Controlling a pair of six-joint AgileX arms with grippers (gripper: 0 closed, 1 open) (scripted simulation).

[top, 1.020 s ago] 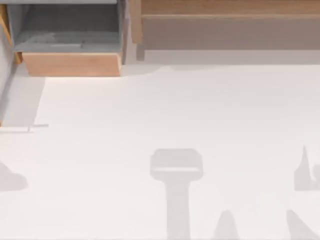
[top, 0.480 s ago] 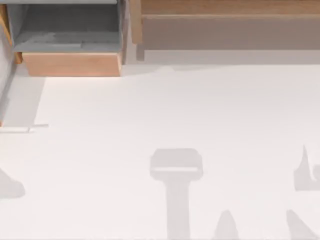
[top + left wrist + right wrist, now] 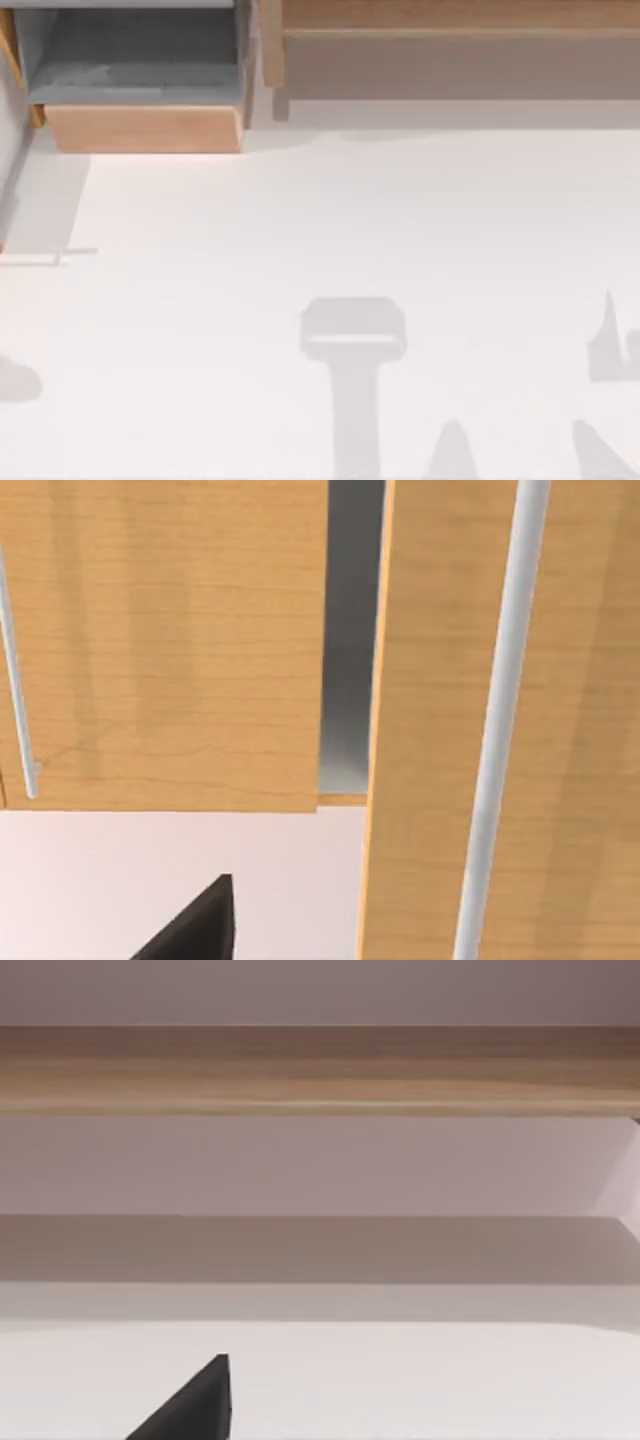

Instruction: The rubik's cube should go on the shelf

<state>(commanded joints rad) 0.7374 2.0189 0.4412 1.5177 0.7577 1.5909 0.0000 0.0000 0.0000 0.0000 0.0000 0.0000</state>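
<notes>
The rubik's cube is out of view. The shelf (image 3: 460,18) runs along the back of the table at the right, a long light-wood board over a brownish-grey recessed face, with a side post (image 3: 270,45) at its left end. In the right wrist view, a dark part of my right gripper (image 3: 195,1405) faces the shelf (image 3: 320,1070) from some way off, above the white table. A dark part of my left gripper (image 3: 195,930) hangs close before light-wood panels (image 3: 160,640).
A grey-lined wooden box compartment (image 3: 140,75) stands at the back left. The white table (image 3: 300,220) carries grey arm shadows near its front edge (image 3: 355,330). A pale rod (image 3: 495,720) runs along one wood panel in the left wrist view.
The small shadow at the table's left edge has slid toward the front and shrunk a little. The other shadows, the shelf and the box have not moved.
</notes>
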